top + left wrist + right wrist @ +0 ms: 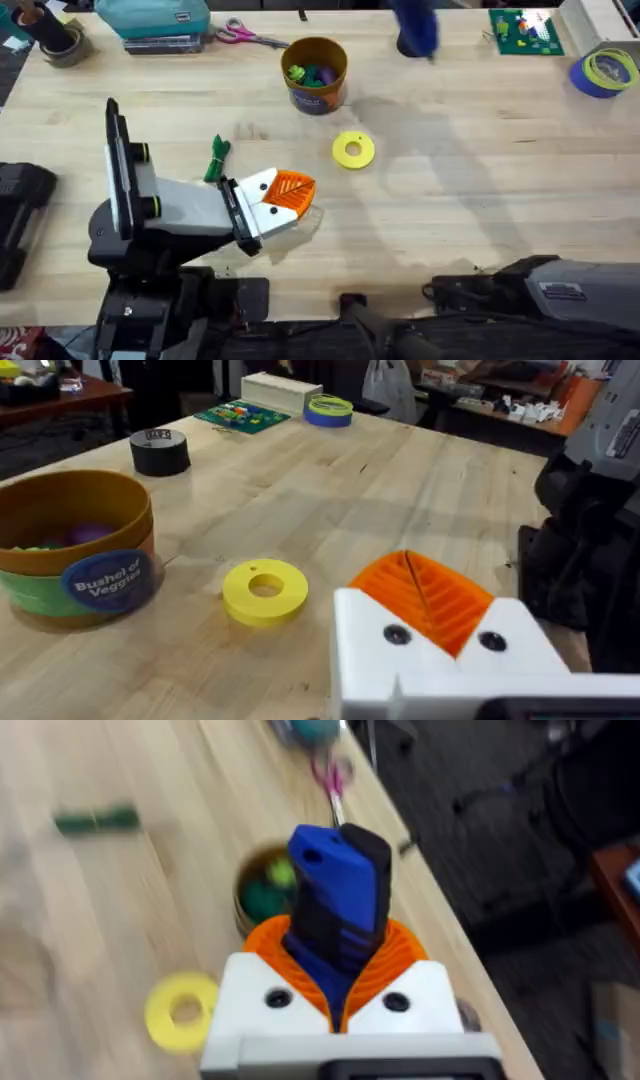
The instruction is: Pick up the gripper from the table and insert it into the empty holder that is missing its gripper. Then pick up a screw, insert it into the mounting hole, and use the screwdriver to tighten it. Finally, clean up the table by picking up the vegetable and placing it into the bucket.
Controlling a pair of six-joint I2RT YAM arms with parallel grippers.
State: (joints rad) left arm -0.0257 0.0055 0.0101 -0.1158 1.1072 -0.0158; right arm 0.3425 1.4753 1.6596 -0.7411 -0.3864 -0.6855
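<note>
The left hand [285,200] rests low over the pale wood counter [480,190], its white finger blocks drawn together with the orange ribbed pads meeting face to face and nothing between them. The right hand [345,985] is clamped on the blue screwdriver [335,895], whose black-and-blue body stands up between its orange pads; in the overhead view the tool appears as a dark blue blur [415,30] high near the far edge of the counter. The green vegetable [217,158] lies flat on the wood just beyond the left arm's wrist, apart from everything else, and shows as a green streak [95,819] in the right wrist view. The yellow-orange bucket [315,75] stands upright farther back near the middle of the counter, its blue label band facing the left wrist camera [110,582], with coloured toys lying inside. A yellow ring-shaped disc [353,150] lies flat between the bucket and the left hand, near both but touching neither. Along the far edge sit pink-handled scissors [240,35], a teal pouch [150,15], a green board [525,32] and a blue tape roll [603,72]. A black tape roll [160,452] stands beyond the bucket in the left wrist view. Whether a screw sits on the disc cannot be told.
</note>
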